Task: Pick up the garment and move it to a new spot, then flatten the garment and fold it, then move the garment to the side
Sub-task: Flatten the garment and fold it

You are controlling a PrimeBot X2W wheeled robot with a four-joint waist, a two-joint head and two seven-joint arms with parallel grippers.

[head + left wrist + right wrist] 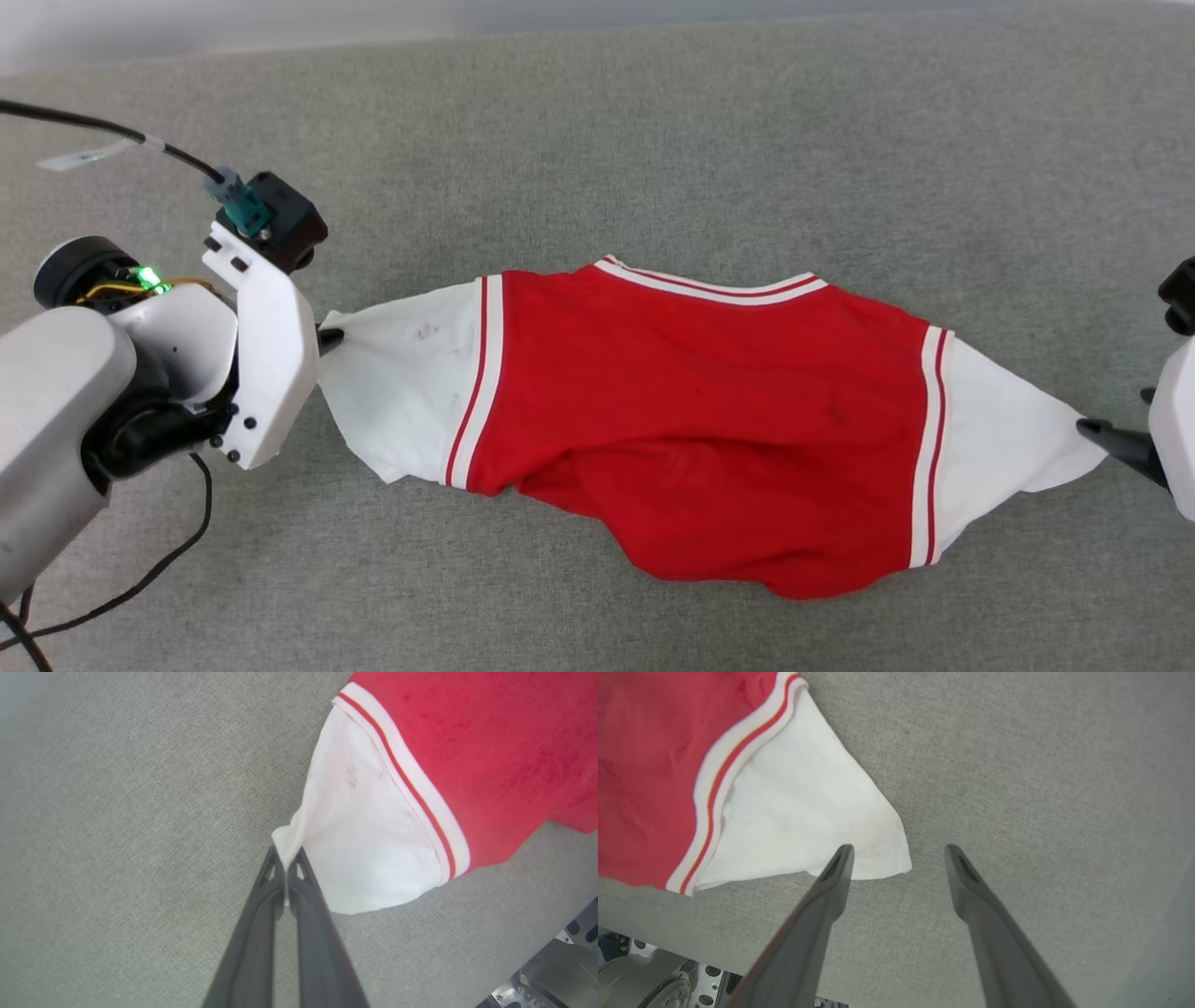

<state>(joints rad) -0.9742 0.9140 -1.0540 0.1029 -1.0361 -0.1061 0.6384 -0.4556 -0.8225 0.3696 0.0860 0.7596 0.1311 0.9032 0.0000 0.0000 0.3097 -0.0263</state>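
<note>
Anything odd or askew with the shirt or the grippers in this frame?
Yes. The garment is not flat: its lower body is bunched and skewed. Only the left gripper pinches a corner, on the left sleeve; the right gripper is open, the right sleeve lying loose. Faint dark marks dot the left sleeve.

- The left arm (56,401) enters the head view from 8 o'clock. Its pale forearm leads to a white wrist (266,373), and the dark tips beyond it point toward 3 o'clock.
- The left gripper (285,858) has its fingers (261,933) pressed together, with a corner of the garment (364,835) pinched between the tips.
- The right gripper (899,851) sits at the 3 o'clock edge of the head view, pointing toward 10 o'clock.
- Its two fingers (822,905) stand wide apart and clamp nothing.
</note>
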